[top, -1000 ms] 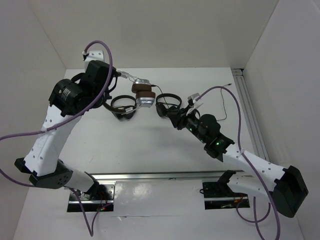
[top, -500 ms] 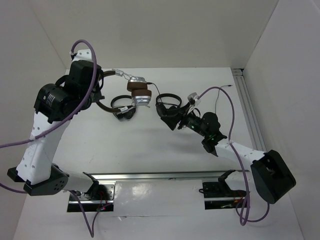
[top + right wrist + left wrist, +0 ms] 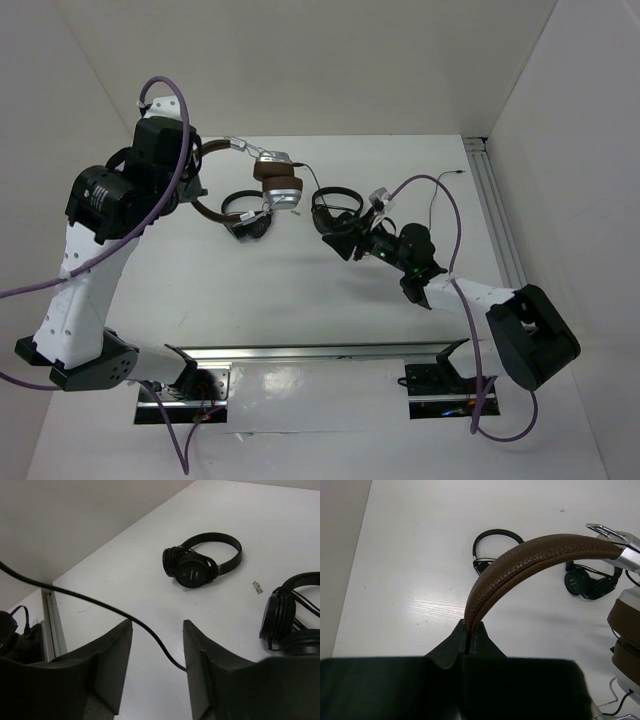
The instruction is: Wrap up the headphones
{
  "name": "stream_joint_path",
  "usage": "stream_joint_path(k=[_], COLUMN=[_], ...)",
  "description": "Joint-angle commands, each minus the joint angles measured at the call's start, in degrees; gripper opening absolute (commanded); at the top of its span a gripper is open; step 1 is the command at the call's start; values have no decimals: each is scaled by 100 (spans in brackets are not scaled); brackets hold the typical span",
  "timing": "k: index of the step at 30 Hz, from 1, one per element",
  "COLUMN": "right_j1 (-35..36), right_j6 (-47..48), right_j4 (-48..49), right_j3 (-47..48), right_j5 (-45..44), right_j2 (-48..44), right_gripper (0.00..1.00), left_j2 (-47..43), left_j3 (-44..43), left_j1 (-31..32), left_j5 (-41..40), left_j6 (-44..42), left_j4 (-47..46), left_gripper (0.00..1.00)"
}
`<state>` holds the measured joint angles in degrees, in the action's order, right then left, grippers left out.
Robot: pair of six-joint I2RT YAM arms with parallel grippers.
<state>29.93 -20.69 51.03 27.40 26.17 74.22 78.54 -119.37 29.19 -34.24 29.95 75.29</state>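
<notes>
Your left gripper (image 3: 470, 632) is clamped shut on the headphones (image 3: 535, 555). Its two black jaws pinch the middle of the headband, a broad arch of pebbled brown leather with a seam along the edge. At the ends of the arch polished silver yokes carry the cups. These are smooth silver shells with thick, rounded brown pads, stacked one against the other. From above they sit towards the back of the white table (image 3: 300, 300), just beside one of the small black pairs (whether the cups touch the surface I can't tell).

A thin black cable (image 3: 125, 612) runs in a loose curve through the gap of your right gripper (image 3: 156, 645). Those matte black fingers stand apart and are not closed on it. Beyond them lie the far black pair (image 3: 200, 565), a slim glossy hoop with round flat cups, and the near black pair (image 3: 287, 622), partly cut off at the frame edge.

Your left arm is reared up high on the left side, with its wrist turned in towards the table's middle. Your right arm reaches low and forward, its elbow bent and its fingers pointing at the black pairs.
</notes>
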Motion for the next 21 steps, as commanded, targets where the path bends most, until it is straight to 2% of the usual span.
stream_joint_path(k=[1,2,4,6,8,10,11,12,13,14,15,17,18,19,21], right_j1=[-40,-40,-93,-93,-93,-93,3,230,389,547,845,1119,1390,1523,1900], right_j6=[118,118,65,65,65,126,309,433,573,705,967,1232,1425,1497,1585], right_j4=[558,610,663,663,288,-91,-380,-1044,-1425,-1759,-2476,-3174,-3830,-4115,-4878], right_j3=[-94,-94,-146,-217,-217,-217,-217,-217,-78,19,142,625,809,1124,1399], right_j5=[-16,-16,-16,-182,-410,-900,-1199,-1542,-1919,-2671,-3009,-3749,-3977,-4458,-4874], right_j2=[241,295,295,295,121,-134,-553,-801,-1047,-1284,-1687,-1971,-2164,-2244,-2464], right_gripper=[50,38,26,9,0,0,0,0,0,0,0,0,0,0,0], left_j2=[-163,-164,-164,-164,-164,-216,-217,-330,-470,-471,-471,-182,-77,20,275], left_j3=[-236,-236,-236,-175,-61,238,413,945,1255,1502,1783,1970,2110,2111,2269], left_j1=[-106,-106,-159,-211,-212,-212,-212,-212,-99,-11,103,490,596,666,755], left_j5=[40,40,40,-30,-214,-346,-408,-408,-295,-68,-65,-65,-126,-127,-311], left_j6=[19,19,19,-34,19,19,19,-198,-418,-620,-788,-938,-1069,-1071,-1211], left_j4=[-489,-489,-541,-541,-602,-725,-1039,-1312,-1645,-1910,-2165,-2299,-2360,-2422,-2422], left_gripper=[0,0,0,0,0,0,0,0,0,0,0,0,0,0,0])
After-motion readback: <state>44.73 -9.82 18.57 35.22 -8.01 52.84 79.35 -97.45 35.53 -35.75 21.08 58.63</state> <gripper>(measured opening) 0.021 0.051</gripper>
